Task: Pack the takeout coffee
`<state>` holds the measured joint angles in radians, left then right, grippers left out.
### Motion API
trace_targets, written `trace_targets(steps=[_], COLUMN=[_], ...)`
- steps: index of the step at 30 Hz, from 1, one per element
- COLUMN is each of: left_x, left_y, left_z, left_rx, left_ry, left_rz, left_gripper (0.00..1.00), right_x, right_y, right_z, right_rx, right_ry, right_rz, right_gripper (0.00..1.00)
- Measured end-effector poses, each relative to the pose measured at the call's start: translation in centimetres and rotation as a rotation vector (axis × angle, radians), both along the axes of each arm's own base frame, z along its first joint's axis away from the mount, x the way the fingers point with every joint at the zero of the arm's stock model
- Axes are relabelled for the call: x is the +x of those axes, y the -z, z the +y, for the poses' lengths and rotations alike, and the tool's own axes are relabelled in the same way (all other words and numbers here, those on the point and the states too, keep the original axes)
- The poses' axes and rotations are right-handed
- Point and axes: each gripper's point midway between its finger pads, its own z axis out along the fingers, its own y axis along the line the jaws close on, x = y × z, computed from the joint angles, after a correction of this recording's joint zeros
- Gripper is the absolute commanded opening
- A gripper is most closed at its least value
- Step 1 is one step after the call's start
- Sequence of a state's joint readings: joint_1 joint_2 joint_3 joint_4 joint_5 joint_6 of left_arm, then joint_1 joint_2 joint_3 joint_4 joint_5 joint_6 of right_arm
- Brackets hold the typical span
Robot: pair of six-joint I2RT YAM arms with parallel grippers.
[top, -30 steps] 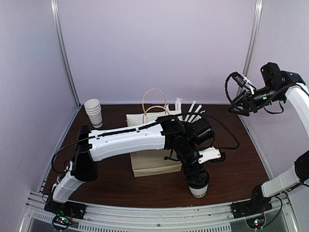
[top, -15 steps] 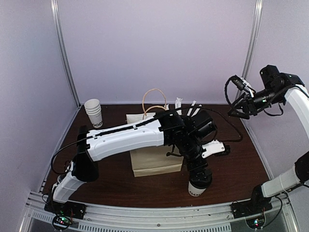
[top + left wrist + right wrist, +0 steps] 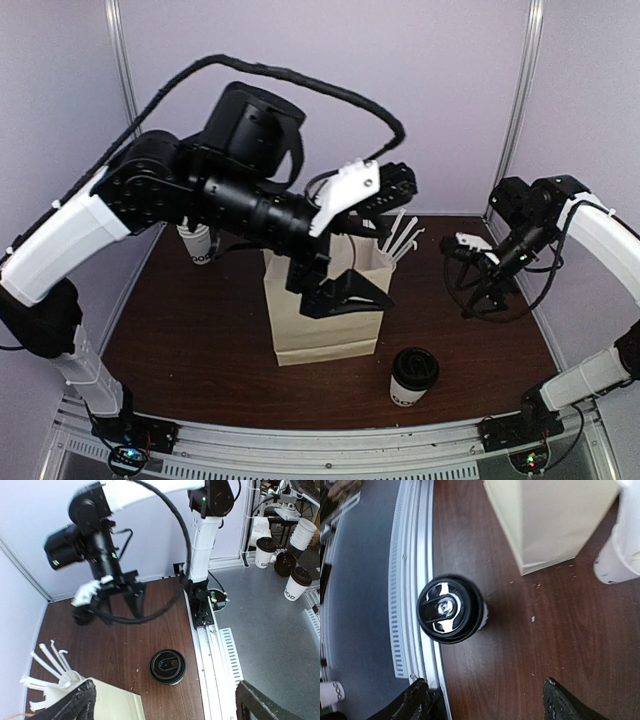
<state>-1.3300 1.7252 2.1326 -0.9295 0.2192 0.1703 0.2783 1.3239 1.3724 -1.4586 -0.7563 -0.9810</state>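
Observation:
The takeout coffee (image 3: 413,372), a white cup with a black dome lid, stands upright and free on the brown table near the front rail, right of the paper bag (image 3: 325,310). It shows from above in the left wrist view (image 3: 167,666) and the right wrist view (image 3: 451,608). My left gripper (image 3: 368,240) hangs high over the bag, open and empty (image 3: 165,703), far above the cup. My right gripper (image 3: 476,283) hovers above the table's right side, open and empty (image 3: 487,700), with the cup below and ahead of it.
A lidless cup of white straws (image 3: 400,235) stands behind the bag. A stack of lidless cups (image 3: 197,248) sits at the back left, partly hidden by my left arm. The metal rail (image 3: 330,435) runs just in front of the coffee. Side walls enclose the table.
My left gripper opened off the coffee and rose high above the bag, leaving the cup on the table. My right arm swung down and left toward the table.

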Motion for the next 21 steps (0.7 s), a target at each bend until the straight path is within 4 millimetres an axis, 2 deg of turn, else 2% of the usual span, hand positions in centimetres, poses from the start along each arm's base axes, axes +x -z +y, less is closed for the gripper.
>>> trace_targets(steps=[2, 5, 7, 12, 14, 16, 21], left_x=[0.1, 1.5, 3.3, 9.9, 11.5, 12.3, 12.7], left_y=[-1.2, -1.0, 0.3, 3.8, 4.5, 4.6, 3.1], left_z=[2.1, 3.8, 4.8, 8.5, 10.1, 11.5, 13.8], left_rx=[-0.031, -0.027, 0.007, 0.083, 0.097, 0.089, 0.024], left_ry=[-0.029, -0.115, -0.192, -0.446, -0.522, -0.577, -0.649], left_rz=[-0.030, -0.073, -0.082, -0.052, -0.048, -0.051, -0.068], left_gripper=[0.98, 0.98, 0.98, 0.98, 0.98, 0.98, 0.98], right_x=[-1.8, -3.7, -4.0, -4.8, -5.3, -5.6, -5.8], right_y=[1.9, 3.4, 3.7, 5.0, 5.6, 6.0, 6.8], right_z=[0.8, 1.6, 1.9, 2.9, 3.8, 4.5, 6.9], right_rx=[-0.069, -0.145, -0.172, -0.241, -0.270, -0.295, -0.354], right_ry=[-0.102, -0.231, -0.285, -0.443, -0.532, -0.605, -0.769], right_rz=[0.016, 0.000, -0.032, -0.083, -0.099, -0.115, -0.180], right_gripper=[0.82, 0.86, 0.88, 0.90, 0.90, 0.90, 0.91])
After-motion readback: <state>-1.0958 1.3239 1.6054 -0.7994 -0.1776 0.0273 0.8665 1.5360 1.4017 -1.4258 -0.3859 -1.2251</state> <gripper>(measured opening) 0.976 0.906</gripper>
